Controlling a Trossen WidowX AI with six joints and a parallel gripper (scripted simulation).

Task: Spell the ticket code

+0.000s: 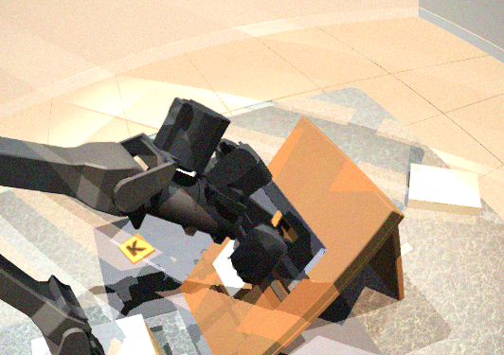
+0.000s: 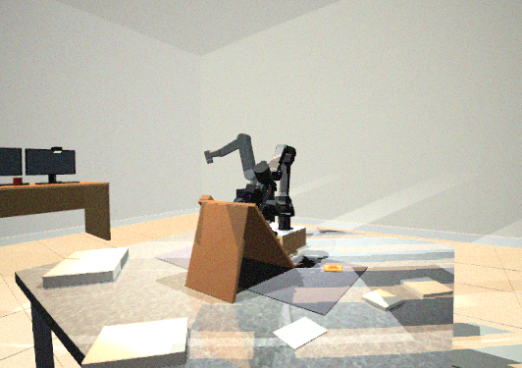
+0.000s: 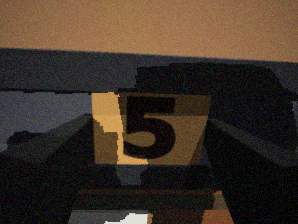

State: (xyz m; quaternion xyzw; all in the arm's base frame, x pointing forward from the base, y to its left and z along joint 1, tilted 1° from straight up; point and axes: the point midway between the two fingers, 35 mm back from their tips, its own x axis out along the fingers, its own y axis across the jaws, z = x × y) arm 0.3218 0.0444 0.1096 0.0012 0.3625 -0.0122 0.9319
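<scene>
1. Tile and gripper. The yellow-orange tile marked "5" lies between the two fingers of the gripper, which is closed upon it. In the wrist view its numeral stands upright and a finger flanks each side.

2. Rail. The tile is at the dark blue-grey rail on the sloping face of the orange-brown board. The rail's dark band runs just above the tile in the wrist view; whether the tile is fully seated cannot be told.

3. Obstructions. From above, dark gripper parts cover much of the tile, the lower part of the rail and part of the white ticket, whose print is hidden. In the exterior view the board screens the gripping area.

4. Second tile. The tile marked "K" lies flat on the grey-violet mat, well apart from the gripper and off the board. Its letter is legible from above.

5. Surroundings. A thick pale slab rests on the counter beyond the board. The exterior view adds another pale slab near the counter's edge and a thin white card beside the mat.
</scene>
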